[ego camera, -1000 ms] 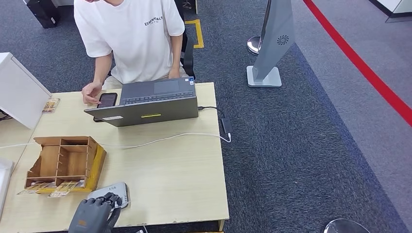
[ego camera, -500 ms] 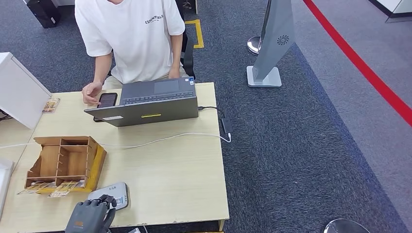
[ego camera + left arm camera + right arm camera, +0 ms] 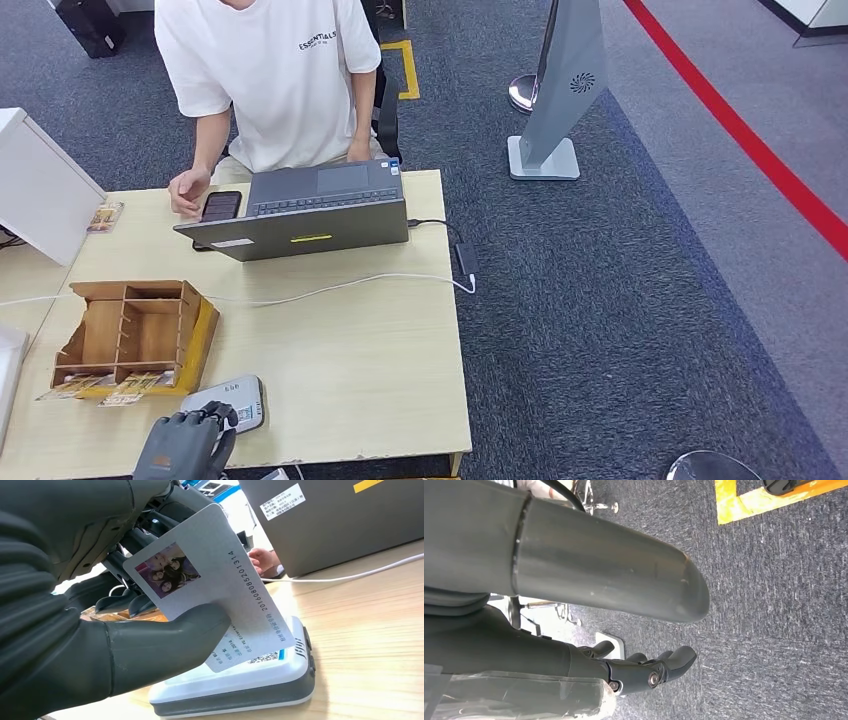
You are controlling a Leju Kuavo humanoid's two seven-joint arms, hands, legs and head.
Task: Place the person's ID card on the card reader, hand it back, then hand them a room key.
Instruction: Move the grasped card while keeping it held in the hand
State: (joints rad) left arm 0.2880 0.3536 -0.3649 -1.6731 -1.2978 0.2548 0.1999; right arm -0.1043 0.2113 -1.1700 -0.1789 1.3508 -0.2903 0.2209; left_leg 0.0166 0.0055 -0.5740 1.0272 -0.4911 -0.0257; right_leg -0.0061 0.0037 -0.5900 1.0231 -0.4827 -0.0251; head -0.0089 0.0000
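One of the three steps is in progress and none is finished, as I read it. My left hand pinches the ID card between the thumb and the darker fingers, with the card tilted, its lower corner down on or just above the top of the card reader; I cannot tell from the wrist view whether it actually touches. In the head view the same hand sits at the near edge of the table, over the reader's near end, so the card is at the reader but not laid flat on it.

My right hand hangs by my side over the carpet, fingers loosely curled in with nothing in them.

Left to do, in my judgement: let the card settle on the reader, hand it back to the person sitting across the table behind the laptop, then give them a room key. The wooden organiser just beside the reader has cards at its near edge, possibly the keys, but I cannot be sure.
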